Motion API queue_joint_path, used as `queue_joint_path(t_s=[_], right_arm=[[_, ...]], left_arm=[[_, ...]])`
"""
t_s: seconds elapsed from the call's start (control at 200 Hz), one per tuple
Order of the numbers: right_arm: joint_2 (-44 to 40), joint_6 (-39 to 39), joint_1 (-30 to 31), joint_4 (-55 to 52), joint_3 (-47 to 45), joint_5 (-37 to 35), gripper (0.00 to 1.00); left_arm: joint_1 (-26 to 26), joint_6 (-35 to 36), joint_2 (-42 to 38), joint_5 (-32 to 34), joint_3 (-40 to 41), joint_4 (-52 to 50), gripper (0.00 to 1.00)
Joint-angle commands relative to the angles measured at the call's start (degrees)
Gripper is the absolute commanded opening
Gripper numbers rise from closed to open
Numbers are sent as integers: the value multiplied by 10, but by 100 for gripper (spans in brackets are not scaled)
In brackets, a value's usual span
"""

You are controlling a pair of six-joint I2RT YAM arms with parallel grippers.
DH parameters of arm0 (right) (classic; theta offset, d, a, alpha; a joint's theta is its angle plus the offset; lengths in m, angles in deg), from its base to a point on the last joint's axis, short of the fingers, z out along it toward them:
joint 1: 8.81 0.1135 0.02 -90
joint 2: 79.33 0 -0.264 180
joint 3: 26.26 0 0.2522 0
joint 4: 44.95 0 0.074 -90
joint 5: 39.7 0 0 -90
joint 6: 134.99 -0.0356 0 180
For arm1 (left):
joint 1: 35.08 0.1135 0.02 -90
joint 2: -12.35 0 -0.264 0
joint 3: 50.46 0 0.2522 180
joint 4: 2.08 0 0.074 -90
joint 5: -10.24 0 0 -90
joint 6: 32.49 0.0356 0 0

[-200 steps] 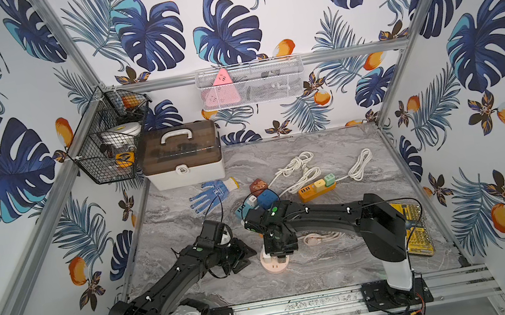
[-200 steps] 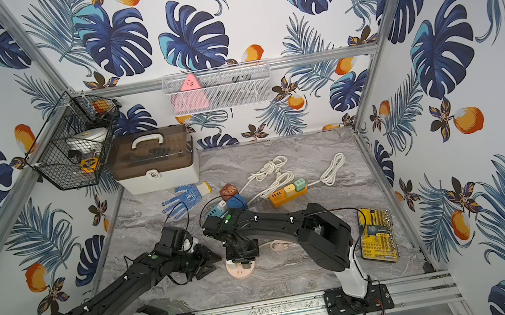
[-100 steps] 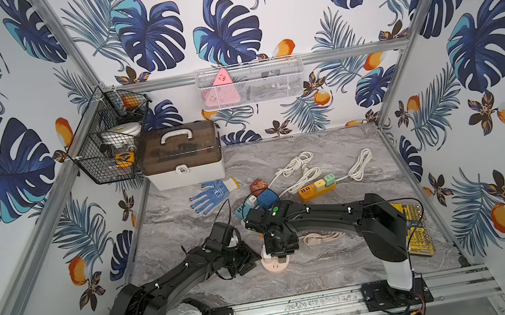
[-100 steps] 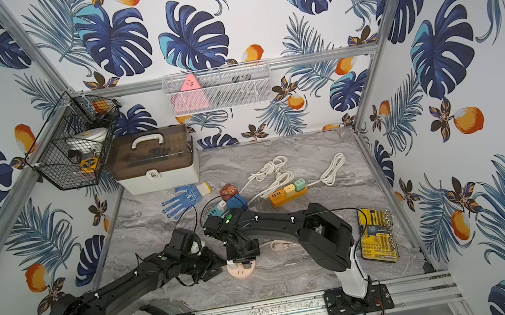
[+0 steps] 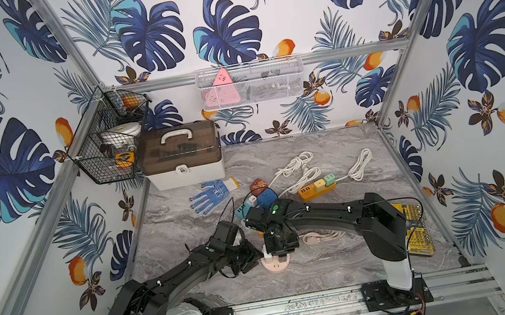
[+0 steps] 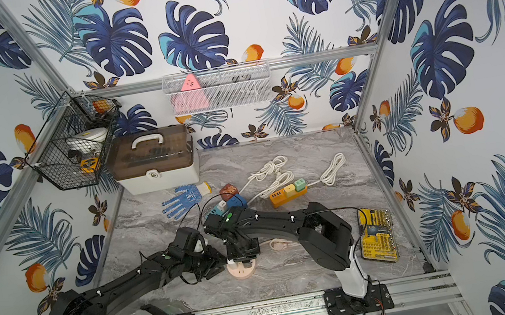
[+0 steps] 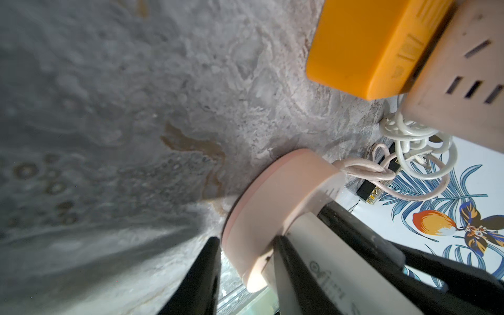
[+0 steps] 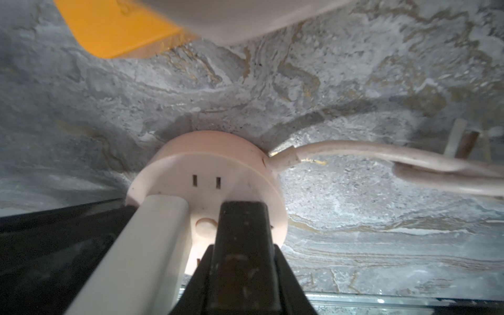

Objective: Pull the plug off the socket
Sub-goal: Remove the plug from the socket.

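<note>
Pink round socket (image 5: 275, 263) as anchor: narrowed left claw (image 7: 245, 241) at its rim within the last second, not yet pinning it to the worktop (image 5: 349, 265). Kept right claw (image 5: 278, 253) clamped on the white plug (image 8: 152, 240), seated upright in the socket's top. Left, probably, closing the left claw, then a straight upward pull.

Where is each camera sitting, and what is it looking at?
Both top views: high above the robot, looking down at the table; left arm and right arm show whole.
Left wrist: low on its arm, facing the pink socket; left hand shows.
Right wrist: above the socket and white plug; right hand shows.
Shared: every view has the socket.
</note>
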Motion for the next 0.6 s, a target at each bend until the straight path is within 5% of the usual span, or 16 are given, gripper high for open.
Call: queue_joint_path(t_s=[0.0, 0.33, 0.595], right_arm=[[-7, 10, -5, 50, 6, 51, 0], [-28, 2, -39, 62, 1, 146, 0], [-7, 67, -18, -22, 21, -16, 0]], left_arm=[[-9, 6, 5, 23, 2, -24, 36], [-11, 51, 13, 72, -4, -63, 33], [-14, 55, 17, 71, -18, -56, 32]])
